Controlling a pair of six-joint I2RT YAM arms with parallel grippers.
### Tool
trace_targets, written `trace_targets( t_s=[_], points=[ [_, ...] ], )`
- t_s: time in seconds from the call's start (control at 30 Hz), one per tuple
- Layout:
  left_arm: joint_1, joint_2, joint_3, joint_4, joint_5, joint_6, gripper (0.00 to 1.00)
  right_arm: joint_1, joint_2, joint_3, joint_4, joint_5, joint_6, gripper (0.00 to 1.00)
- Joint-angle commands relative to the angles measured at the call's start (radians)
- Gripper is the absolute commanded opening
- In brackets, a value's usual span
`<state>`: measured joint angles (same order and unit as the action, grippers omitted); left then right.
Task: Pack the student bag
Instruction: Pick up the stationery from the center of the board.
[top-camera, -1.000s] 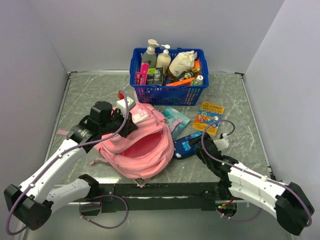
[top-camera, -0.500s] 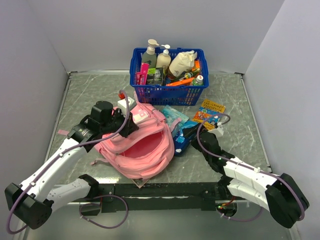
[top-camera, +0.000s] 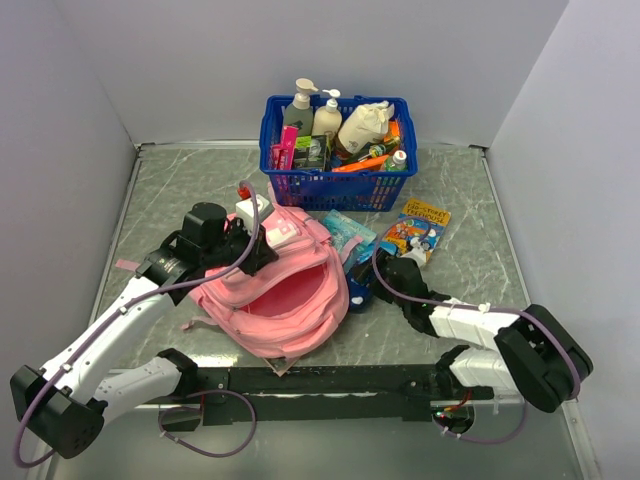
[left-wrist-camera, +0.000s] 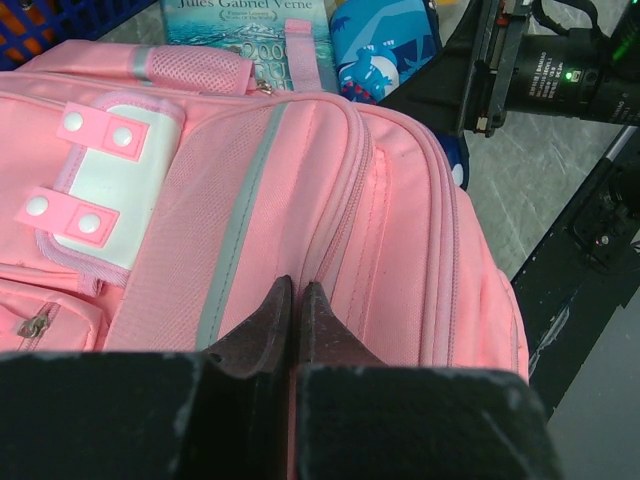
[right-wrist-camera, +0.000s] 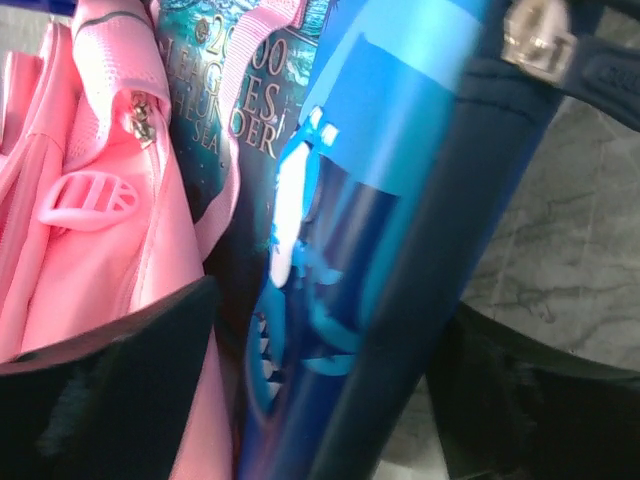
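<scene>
From above, my left gripper (top-camera: 262, 245) sits at the upper rim of the one student bag (top-camera: 285, 300), which lies open at the near middle of the table (top-camera: 180, 190); my own wrist hides the fingertips there. My right gripper (top-camera: 368, 284) now covers most of the single blue pencil case (top-camera: 355, 298) beside the bag's right edge. A second ago that arm lay further right with the case in plain sight; it has swung in, hiding more of the yellow book (top-camera: 420, 225). I count two books, with the teal book (top-camera: 350, 232) half under a strap, and one blue basket (top-camera: 335, 185) behind. On my left wrist view, the left gripper (left-wrist-camera: 296, 290) is pressed together, pinching a ridge of the student bag (left-wrist-camera: 380, 220); the teal book (left-wrist-camera: 245, 20) is cut off at the top. On my right wrist view, the right gripper (right-wrist-camera: 320, 385) stands spread with the pencil case (right-wrist-camera: 400, 200) between its fingers, blurred and too close to see whole, the student bag (right-wrist-camera: 90, 200) at left.
</scene>
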<state>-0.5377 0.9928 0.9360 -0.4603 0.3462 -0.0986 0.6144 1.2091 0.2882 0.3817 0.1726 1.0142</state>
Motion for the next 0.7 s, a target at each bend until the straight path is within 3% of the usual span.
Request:
trace_targets(
  t_s=[0.0,0.13,0.23,0.43,0.6,0.67],
  points=[
    [0.019,0.010,0.004,0.152,-0.042,0.014,0.01,-0.001,0.000,0.063,0.082,-0.026,-0.040,0.76],
    [0.022,0.010,-0.002,0.157,-0.039,0.010,0.01,-0.001,-0.122,0.058,-0.018,0.048,-0.083,0.38],
    [0.022,0.012,-0.005,0.161,-0.039,0.010,0.01,-0.001,-0.254,0.088,-0.168,0.093,-0.111,0.27],
    [0.027,0.009,-0.002,0.158,-0.042,0.016,0.01,-0.001,-0.520,0.163,-0.449,0.042,-0.109,0.28],
    [0.030,0.010,0.015,0.157,-0.050,0.020,0.01,0.001,-0.562,0.242,-0.549,-0.168,0.004,0.33],
    [0.030,0.012,0.020,0.161,-0.052,0.022,0.01,0.001,-0.530,0.267,-0.524,-0.330,0.052,0.33]
  ],
)
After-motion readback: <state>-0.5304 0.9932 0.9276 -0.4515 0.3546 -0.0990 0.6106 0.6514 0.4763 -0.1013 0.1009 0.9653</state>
